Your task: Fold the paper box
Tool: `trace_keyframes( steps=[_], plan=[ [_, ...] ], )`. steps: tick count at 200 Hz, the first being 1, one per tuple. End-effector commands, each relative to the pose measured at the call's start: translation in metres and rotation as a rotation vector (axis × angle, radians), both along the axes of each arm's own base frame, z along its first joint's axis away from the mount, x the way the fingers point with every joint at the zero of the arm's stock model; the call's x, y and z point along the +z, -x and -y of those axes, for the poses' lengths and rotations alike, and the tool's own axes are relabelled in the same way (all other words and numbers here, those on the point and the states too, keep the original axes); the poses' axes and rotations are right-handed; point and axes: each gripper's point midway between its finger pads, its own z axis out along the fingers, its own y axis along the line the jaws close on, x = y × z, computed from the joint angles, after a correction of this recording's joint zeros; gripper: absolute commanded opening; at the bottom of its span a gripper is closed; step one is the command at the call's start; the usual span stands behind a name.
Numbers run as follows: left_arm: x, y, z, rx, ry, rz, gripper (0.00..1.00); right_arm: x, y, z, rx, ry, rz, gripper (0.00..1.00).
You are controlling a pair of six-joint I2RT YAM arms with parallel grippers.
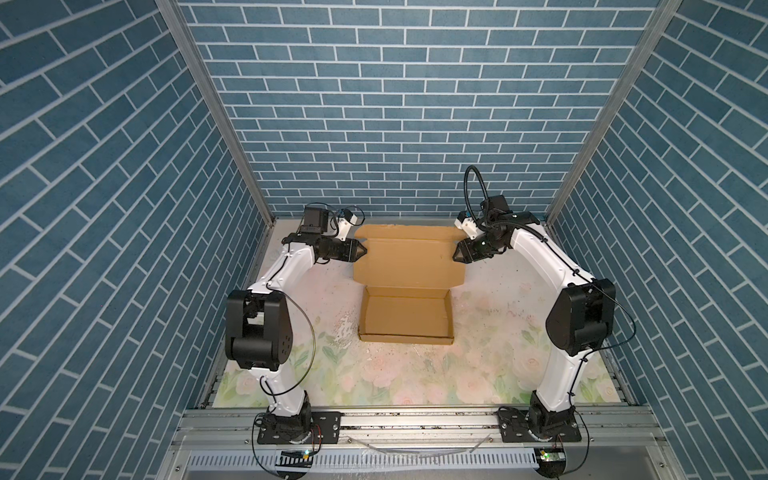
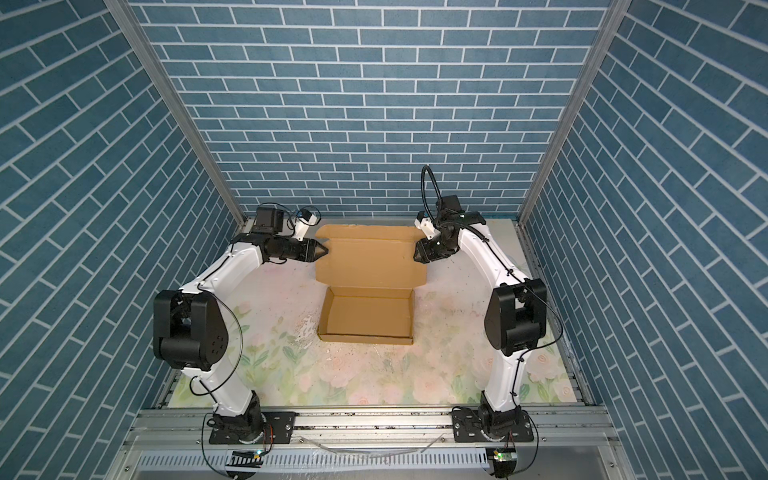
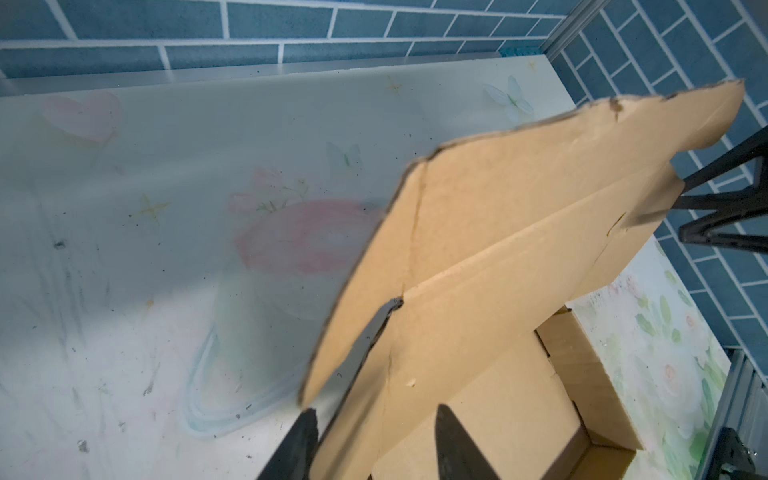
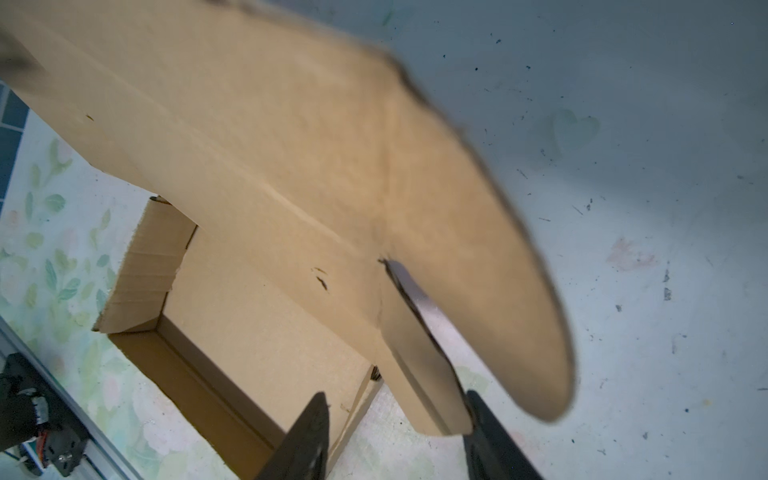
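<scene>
The paper box sits mid-table in both top views: a shallow tan tray with its lid panel raised behind it. My left gripper is at the lid's left side flap and my right gripper at its right side flap. In the left wrist view the left gripper stands open, its fingers either side of the side flap. In the right wrist view the right gripper is open too, with the flap lying against one finger.
The table is covered by a floral mat, scuffed near the box. Blue brick-pattern walls close in the back and both sides. An aluminium rail carrying both arm bases runs along the front edge.
</scene>
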Motion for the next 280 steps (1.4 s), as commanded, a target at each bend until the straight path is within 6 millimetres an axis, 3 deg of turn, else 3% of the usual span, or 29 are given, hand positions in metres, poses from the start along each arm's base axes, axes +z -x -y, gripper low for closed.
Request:
trace_keyframes(
  steps=[1, 48, 125, 172, 221, 242, 280],
  plan=[
    [0.004, 0.003, 0.007, -0.034, 0.013, 0.002, 0.42, 0.015, 0.004, -0.009, 0.050, -0.040, 0.012, 0.45],
    [-0.002, 0.004, 0.009, -0.037, 0.007, -0.002, 0.26, 0.015, 0.005, -0.009, 0.036, -0.045, 0.019, 0.30],
    [0.005, 0.005, 0.019, -0.053, -0.014, 0.051, 0.00, 0.020, 0.002, -0.009, 0.015, -0.059, 0.065, 0.11],
    [0.034, 0.000, 0.017, 0.042, -0.016, 0.192, 0.00, 0.044, 0.001, -0.006, -0.059, -0.106, 0.153, 0.00],
    [0.065, 0.008, 0.015, 0.179, 0.071, 0.365, 0.00, 0.079, -0.002, -0.011, -0.205, -0.227, 0.300, 0.00],
    [0.068, 0.012, 0.012, 0.236, 0.116, 0.389, 0.00, 0.084, -0.003, -0.013, -0.242, -0.270, 0.335, 0.00],
    [0.058, 0.027, 0.021, 0.271, 0.121, 0.434, 0.00, 0.075, 0.004, -0.011, -0.300, -0.293, 0.392, 0.00]
  ],
)
